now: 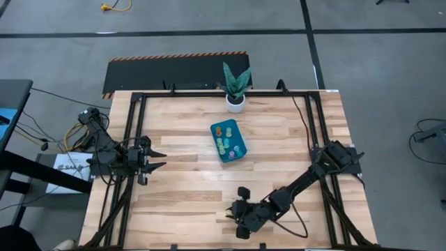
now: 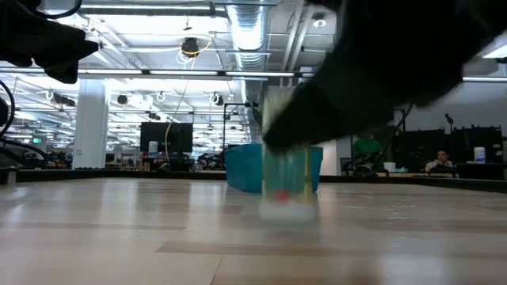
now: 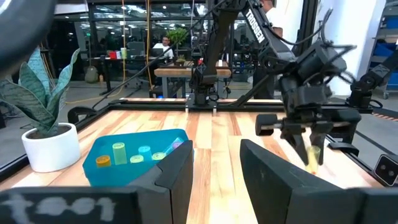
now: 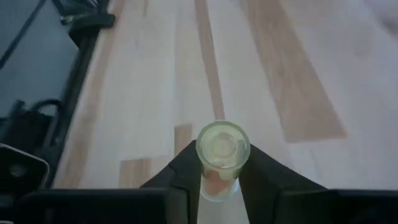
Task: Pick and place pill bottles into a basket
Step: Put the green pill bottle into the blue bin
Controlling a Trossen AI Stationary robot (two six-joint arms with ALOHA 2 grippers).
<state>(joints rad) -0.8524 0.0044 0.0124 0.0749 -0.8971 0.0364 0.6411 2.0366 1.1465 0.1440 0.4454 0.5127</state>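
A pale, see-through pill bottle (image 4: 222, 148) stands upright between the fingers of my right gripper (image 4: 219, 180) near the table's near edge, about mid-width (image 1: 238, 215). It also shows in the low view (image 2: 287, 190) and the left wrist view (image 3: 313, 157). The teal-blue basket (image 1: 228, 140) sits at the table's middle with several small coloured bottles inside (image 3: 127, 155). My left gripper (image 1: 160, 160) is open and empty by the table's left edge, pointing toward the basket. My right gripper pinches the pale bottle's body just below its round cap (image 4: 217, 182) between its two fingers, one on each side. The fingers come in at a slant, about halfway between straight down and level. The bottle is upright, its base (image 2: 287, 212) at or just above the tabletop; I cannot tell which.
A white pot with a green plant (image 1: 235, 99) stands at the far edge behind the basket. A black frame (image 1: 136, 125) runs along the table's left, right and far sides. Bare wood lies between the right gripper and the basket.
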